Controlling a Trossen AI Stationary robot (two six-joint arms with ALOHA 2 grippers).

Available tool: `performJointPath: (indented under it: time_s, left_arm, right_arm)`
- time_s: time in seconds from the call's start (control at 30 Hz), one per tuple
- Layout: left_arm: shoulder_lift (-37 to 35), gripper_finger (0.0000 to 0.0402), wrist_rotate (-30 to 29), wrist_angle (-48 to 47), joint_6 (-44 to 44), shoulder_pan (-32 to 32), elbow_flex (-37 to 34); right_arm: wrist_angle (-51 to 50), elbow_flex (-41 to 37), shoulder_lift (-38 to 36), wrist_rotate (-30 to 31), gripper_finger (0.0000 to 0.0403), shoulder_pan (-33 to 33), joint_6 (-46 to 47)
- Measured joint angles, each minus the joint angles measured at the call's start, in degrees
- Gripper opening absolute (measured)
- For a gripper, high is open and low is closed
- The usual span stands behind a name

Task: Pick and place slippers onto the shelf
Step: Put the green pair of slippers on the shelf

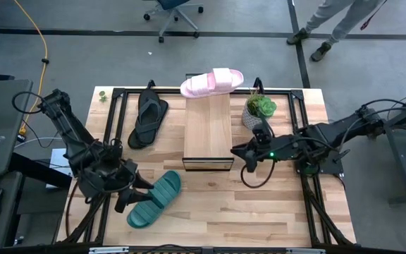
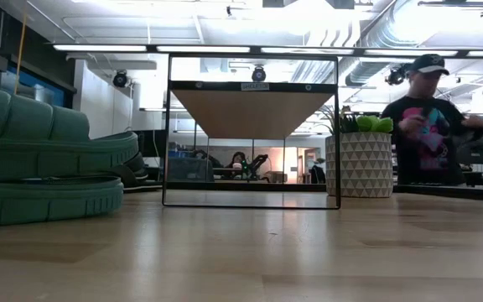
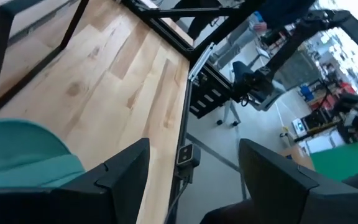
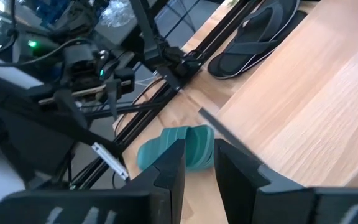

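Note:
The dark teal ribbed slide [image 1: 155,200] lies flat on the table near its near-left part, and looms large in the low view [image 2: 40,159]. My left gripper [image 1: 131,197] is open, on the side of the slide toward the table's left; the slide [image 3: 23,162] shows next to one finger. The pink slide [image 1: 212,82] rests across the far end of the shelf [image 1: 207,130]. The black flip-flop [image 1: 147,117] lies on the table left of the shelf. My right gripper [image 1: 245,156], open by a narrow gap [image 4: 199,163], hovers at the shelf's near-right corner. My left gripper comes toward the teal slide from the table's left. Whether it touches the slide, I cannot tell. Nothing lies between the two fingers.
A potted plant in a white patterned pot [image 1: 259,109] stands right of the shelf, close to my right arm. Black frame rails [image 1: 111,134] run along the table's sides. A person [image 2: 430,117] stands beyond the table. Bare wood [image 1: 259,219] lies near the near edge.

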Motion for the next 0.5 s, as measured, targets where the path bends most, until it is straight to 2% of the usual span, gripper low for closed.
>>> performJointPath:
  time_s: [0.13, 0.27, 0.5]
  left_arm:
    - [1.2, 0.0237, 1.7, 0.7, -1.5, 0.1, 0.0]
    - [3.3, 0.0237, 3.8, 0.8, -3.9, 0.2, 0.0]
    - [8.5, 0.0237, 6.4, 5.2, -5.3, 0.2, 0.0]
  right_arm:
    - [-0.2, 0.0, 0.0, -0.2, 0.0073, 1.9, -0.8]
    - [-0.2, 0.0, 0.0, 2.3, 0.0073, 4.2, -1.2]
    - [-0.7, 0.0, 0.0, 4.1, 0.0073, 6.7, -1.2]
